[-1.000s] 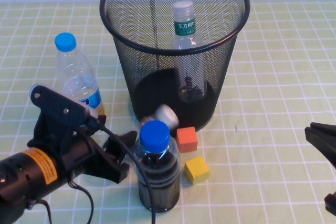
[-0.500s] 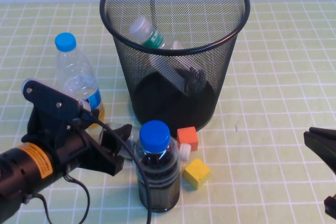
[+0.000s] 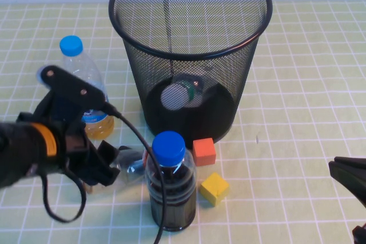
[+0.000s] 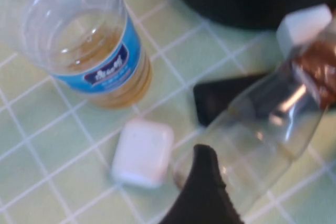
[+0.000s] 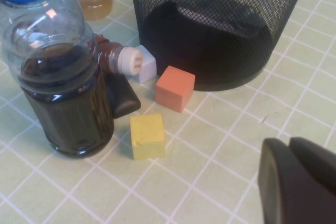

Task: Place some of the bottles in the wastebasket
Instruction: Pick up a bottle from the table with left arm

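While the right pincer (image 3: 350,176) waits clenched and empty at the near right edge of the bench (image 3: 297,84), the left pincer (image 3: 111,161) stands released around the small cream-capped bottle (image 4: 257,129), lying beside the dark blue-capped bottle (image 3: 170,182). Closing squarely on its body, clear of the white block (image 4: 143,152), should give a firm hold. Farther back, the white-capped bottle (image 3: 178,95) lies inside the wastebasket (image 3: 189,55).
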